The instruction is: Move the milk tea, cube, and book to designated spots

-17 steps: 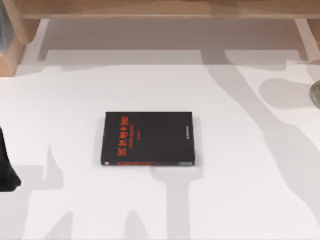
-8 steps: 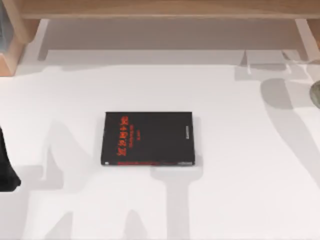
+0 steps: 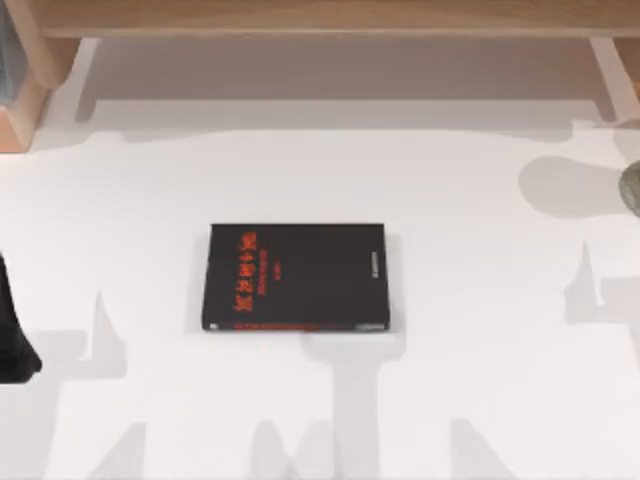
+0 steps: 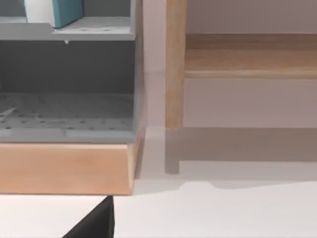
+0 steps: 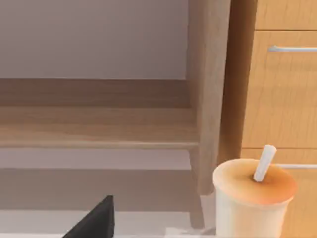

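Observation:
The light-blue book point(image 4: 54, 12) stands on the upper level of a grey shelf unit point(image 4: 69, 79) in the left wrist view. A dark part of my left gripper point(image 4: 94, 224) shows near that unit, and the left arm point(image 3: 12, 330) sits at the table's left edge. The milk tea point(image 5: 252, 201), a pale cup with an orange-tan top and a white straw, stands close ahead in the right wrist view, beside a dark part of my right gripper point(image 5: 94, 221). The cube is out of view.
A black book with red lettering point(image 3: 297, 277) lies flat mid-table. A grey round disc point(image 3: 632, 188) sits at the right edge. A wooden shelf point(image 3: 330, 18) runs along the back, with a wooden post point(image 5: 210, 94) and drawers point(image 5: 285, 84) by the cup.
The arm shadows on the right side of the table have swung from the back toward the front. The black book and the left arm have not moved.

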